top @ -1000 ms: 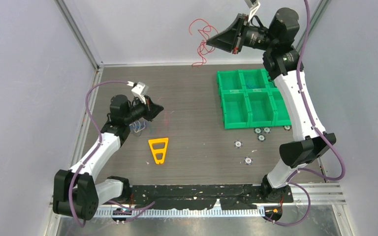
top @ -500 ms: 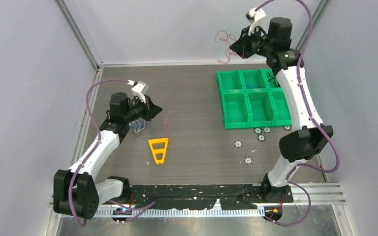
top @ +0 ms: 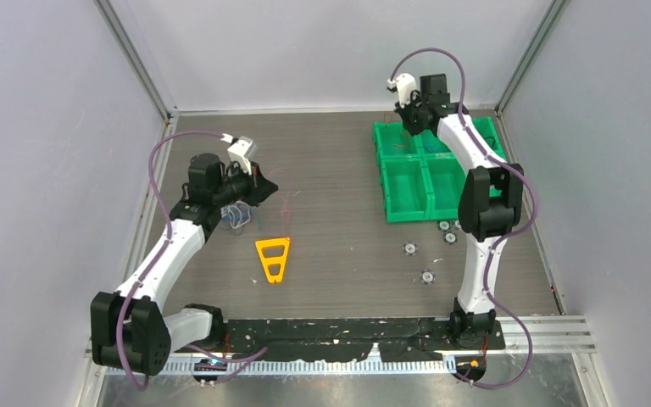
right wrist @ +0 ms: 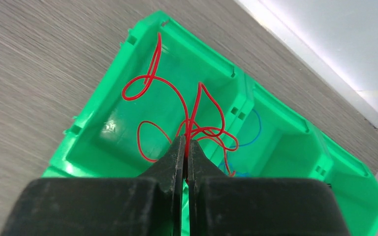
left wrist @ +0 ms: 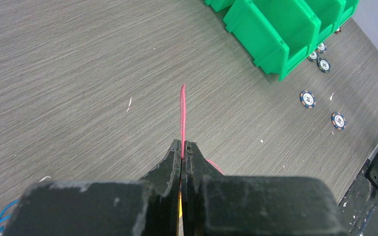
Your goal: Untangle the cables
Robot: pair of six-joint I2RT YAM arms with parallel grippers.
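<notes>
My right gripper (right wrist: 187,140) (top: 408,127) is shut on a red cable (right wrist: 177,98) whose loops hang into the back-left compartment of the green bin tray (right wrist: 103,142). A blue cable (right wrist: 248,142) lies in the neighbouring compartment. My left gripper (left wrist: 182,143) (top: 269,188) is shut on a thin pink-red cable (left wrist: 182,110) that sticks out ahead of its tips above the table. A bundle of blue and white cables (top: 237,217) lies on the table under the left arm.
The green bin tray (top: 407,212) stands at the back right. An orange triangular piece (top: 273,258) lies mid-table. Several poker chips (top: 428,276) lie in front of the tray, also seen in the left wrist view (left wrist: 307,98).
My right arm has swung down from high at the back wall and brought the red cable into the green tray's back-left compartment. The left gripper has barely moved.
</notes>
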